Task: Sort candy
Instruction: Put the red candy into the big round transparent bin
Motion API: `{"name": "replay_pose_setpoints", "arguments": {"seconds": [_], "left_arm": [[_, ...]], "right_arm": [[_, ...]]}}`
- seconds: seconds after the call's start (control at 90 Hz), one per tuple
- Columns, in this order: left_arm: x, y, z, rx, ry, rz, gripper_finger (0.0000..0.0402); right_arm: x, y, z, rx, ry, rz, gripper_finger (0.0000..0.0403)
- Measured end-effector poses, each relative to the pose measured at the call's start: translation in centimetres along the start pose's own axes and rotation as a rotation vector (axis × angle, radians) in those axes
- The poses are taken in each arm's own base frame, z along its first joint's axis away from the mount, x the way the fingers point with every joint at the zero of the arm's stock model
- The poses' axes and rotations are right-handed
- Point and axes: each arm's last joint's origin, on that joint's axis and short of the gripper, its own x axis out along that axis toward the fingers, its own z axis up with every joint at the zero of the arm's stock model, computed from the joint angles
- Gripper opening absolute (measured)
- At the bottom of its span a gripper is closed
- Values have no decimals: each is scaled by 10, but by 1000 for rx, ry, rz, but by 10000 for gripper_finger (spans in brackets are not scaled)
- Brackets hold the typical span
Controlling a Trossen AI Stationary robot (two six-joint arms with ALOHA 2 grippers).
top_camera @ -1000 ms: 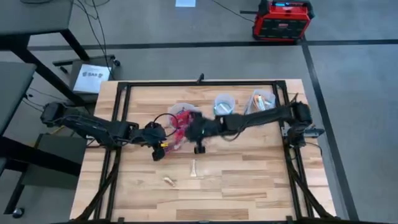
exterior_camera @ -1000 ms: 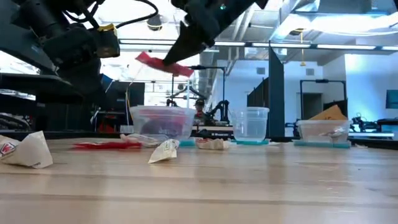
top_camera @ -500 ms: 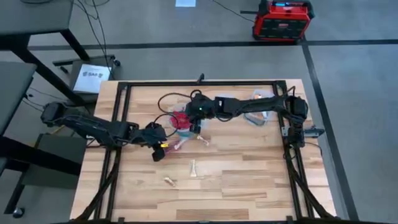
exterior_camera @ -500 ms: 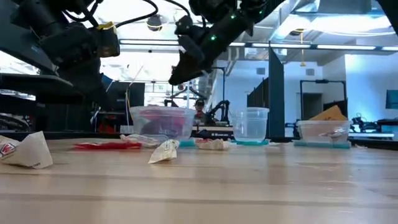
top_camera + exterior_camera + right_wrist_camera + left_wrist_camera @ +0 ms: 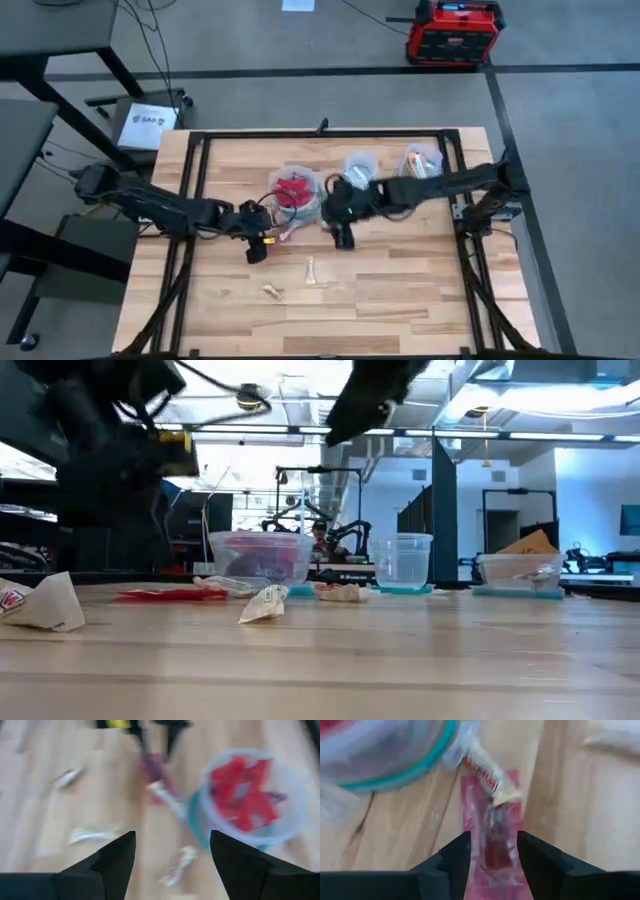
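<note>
Clearly, the wooden table (image 5: pixel 400 290) is the biggest thing, and both dark arms reach over its middle. Three clear tubs stand in a row toward the far side: the left tub (image 5: pixel 296 190) holds the red candy (image 5: pixel 245 795), the middle tub (image 5: pixel 359 165) looks empty in the low view, and the right tub (image 5: pixel 420 162) holds something orange and white. The left gripper (image 5: pixel 493 851) is low over the table just beside the left tub, its fingers apart with nothing pinched, and a pink packet (image 5: pixel 492 835) lies flat on the wood between them. One orange-white wrapper (image 5: pixel 487 772) lies across the far end of this packet and reaches to the rim of the tub. The right gripper (image 5: pixel 172 851) is up above the table between the left tub and the middle tub, spread wide and empty. Nearer the front edge, well apart from the tubs, two pale wrappers lie alone: one (image 5: pixel 311 270) is near the middle and the other (image 5: pixel 272 291) is a little more to the left.
</note>
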Motion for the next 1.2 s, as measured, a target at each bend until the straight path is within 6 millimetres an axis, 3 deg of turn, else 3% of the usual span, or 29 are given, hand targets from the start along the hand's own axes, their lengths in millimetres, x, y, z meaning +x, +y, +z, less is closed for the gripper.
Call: {"name": "replay_pose_setpoints", "arguments": {"seconds": [0.333,0.411,0.533,0.722,0.911,1.056,1.2], "left_arm": [[33,-5,-5,30,128,32,158],[36,-6,-7,37,142,33,123],[35,-6,-10,33,175,32,31],[22,-6,-10,7,185,-3,13],[-5,-6,-9,-26,184,-27,4],[-31,-6,9,-43,138,-32,2],[-54,-5,33,-16,56,-13,1]], "right_arm": [[18,51,-53,146,15,71,240],[19,64,-61,155,10,78,240],[17,80,-71,159,-13,9,240],[10,104,-81,166,-67,-109,240],[-2,135,-92,105,-173,-243,240],[-11,149,-98,101,-230,-293,240],[-11,150,-100,104,-232,-297,240]]}}
